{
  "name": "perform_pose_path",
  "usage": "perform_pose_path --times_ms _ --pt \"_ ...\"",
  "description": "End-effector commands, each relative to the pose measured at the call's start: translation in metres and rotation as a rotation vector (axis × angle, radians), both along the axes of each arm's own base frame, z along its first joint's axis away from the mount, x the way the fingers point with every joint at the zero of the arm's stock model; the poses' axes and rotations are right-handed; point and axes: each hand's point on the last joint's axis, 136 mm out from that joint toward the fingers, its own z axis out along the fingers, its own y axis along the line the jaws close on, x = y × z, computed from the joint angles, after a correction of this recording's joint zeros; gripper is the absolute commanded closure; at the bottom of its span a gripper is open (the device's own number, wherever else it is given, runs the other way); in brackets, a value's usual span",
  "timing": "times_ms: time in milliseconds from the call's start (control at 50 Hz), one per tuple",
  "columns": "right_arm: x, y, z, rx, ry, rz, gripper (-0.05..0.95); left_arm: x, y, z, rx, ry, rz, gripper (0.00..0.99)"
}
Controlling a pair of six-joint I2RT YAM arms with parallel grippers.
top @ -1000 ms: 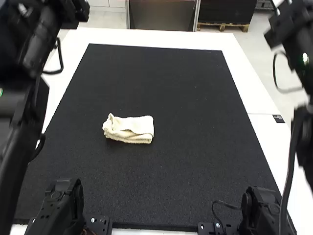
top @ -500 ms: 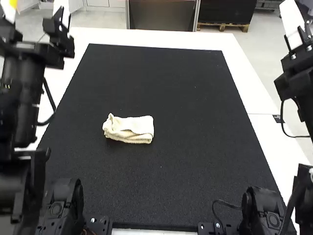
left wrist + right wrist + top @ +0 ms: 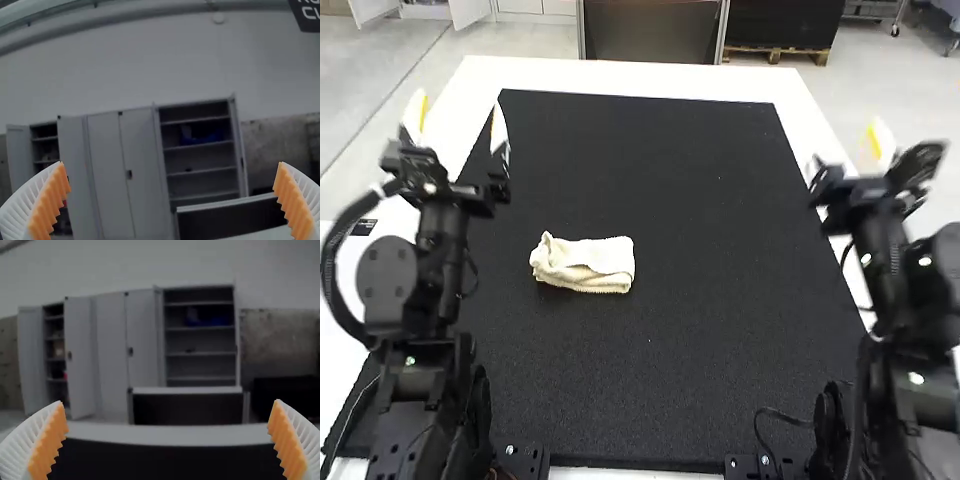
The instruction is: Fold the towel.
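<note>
towel [image 3: 610,260] closer to left gripper [image 3: 459,99]

it lies on the mat [image 3: 720,300], nearer the left edge than the right, folded and slightly rumpled, long axis roughly along the near edge. from the left gripper it sits inward, towards that near edge. the left gripper and right gripper [image 3: 169,402] are spread and empty. the towel bears no readable writing.

Right end effector [image 3: 866,158] blurred; right arm [image 3: 918,375] cut off; underside of towel [image 3: 605,258] hidden.
</note>
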Motion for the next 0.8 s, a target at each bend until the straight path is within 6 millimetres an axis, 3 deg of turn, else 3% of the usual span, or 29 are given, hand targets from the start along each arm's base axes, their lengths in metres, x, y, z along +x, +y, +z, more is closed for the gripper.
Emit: perform_pose_path --times_ms 0,200,320,340,420,780 --pt "0.011 -0.008 -0.025 -0.097 0.024 -0.075 -0.02 0.009 0.000 -0.019 0.020 0.048 0.010 0.046" --pt "0.022 -0.023 -0.057 -0.073 0.105 -0.150 -0.02 0.034 0.006 -0.078 -0.063 0.302 0.002 0.041" --pt "0.030 -0.054 -0.094 -0.026 0.199 -0.318 -0.02 0.040 0.008 -0.105 -0.104 0.412 -0.002 0.041" --pt "0.031 -0.059 -0.109 -0.024 0.258 -0.341 -0.02 0.040 0.008 -0.110 -0.105 0.434 -0.003 0.039" --pt "0.031 -0.060 -0.147 -0.053 0.415 -0.345 -0.02 0.043 0.000 -0.128 -0.095 0.511 -0.042 0.038" --pt "0.032 -0.055 -0.150 -0.062 0.424 -0.320 -0.02 0.043 0.000 -0.143 -0.105 0.574 -0.046 0.036"
